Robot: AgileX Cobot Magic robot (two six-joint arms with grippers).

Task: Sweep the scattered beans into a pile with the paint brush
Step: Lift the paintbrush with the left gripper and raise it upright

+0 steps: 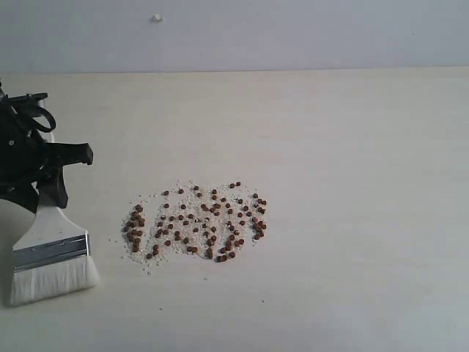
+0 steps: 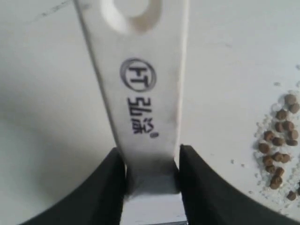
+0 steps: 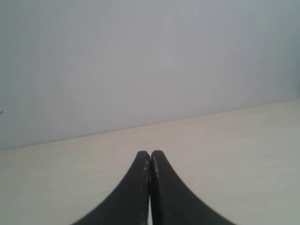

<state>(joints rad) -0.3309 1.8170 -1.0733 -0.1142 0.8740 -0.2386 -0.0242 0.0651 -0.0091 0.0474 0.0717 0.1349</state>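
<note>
Reddish-brown beans (image 1: 199, 221) lie spread in a loose oval patch among fine white crumbs at the table's middle; some beans (image 2: 279, 143) show at the edge of the left wrist view. The paint brush (image 1: 51, 253) stands at the left, cream bristles touching the table left of the beans, silver ferrule above them. My left gripper (image 1: 45, 187) is shut on its white handle (image 2: 140, 89), the black fingers (image 2: 110, 180) pressing both sides. My right gripper (image 3: 150, 154) is shut on nothing, over bare table, and is out of the exterior view.
The pale table (image 1: 330, 147) runs back to a grey wall (image 1: 293, 33) with a small white speck (image 1: 157, 17) on it. Printed markings (image 2: 138, 98) run down the brush handle below its hanging hole.
</note>
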